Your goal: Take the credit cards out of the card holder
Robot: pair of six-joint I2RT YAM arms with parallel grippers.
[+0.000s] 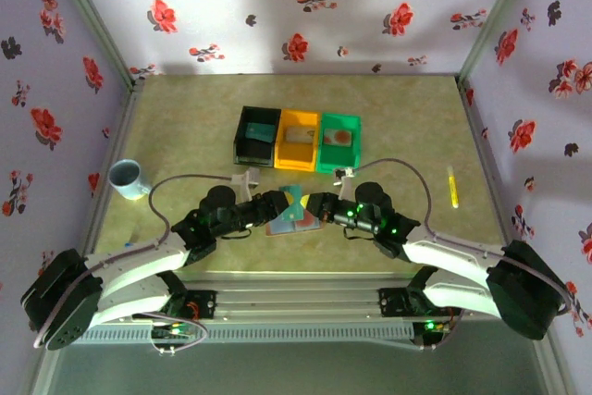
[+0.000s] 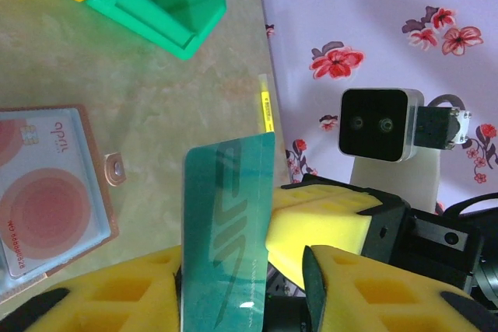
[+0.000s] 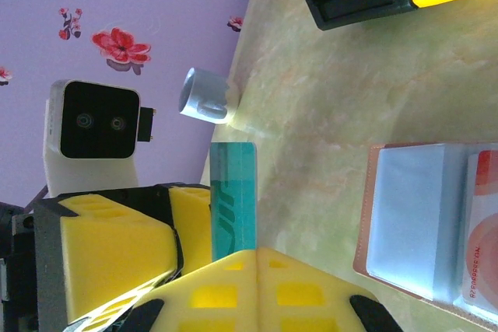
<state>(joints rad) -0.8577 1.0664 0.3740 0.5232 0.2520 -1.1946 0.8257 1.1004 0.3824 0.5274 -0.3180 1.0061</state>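
I held the teal card [image 2: 226, 215] pinched in the right gripper [image 3: 257, 258], clear of the wallet [image 3: 408, 215], left gripper [image 2: 233, 270] half-open around it, probably for a handover.

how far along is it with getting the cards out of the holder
Done: the teal card is out of the open card holder, held clear of it. In hand: the right fingers pinch it, and the left fingers sit around it; their grip is unclear. Left: the pale card with the orange-red spot lies in the holder, not yet pulled.
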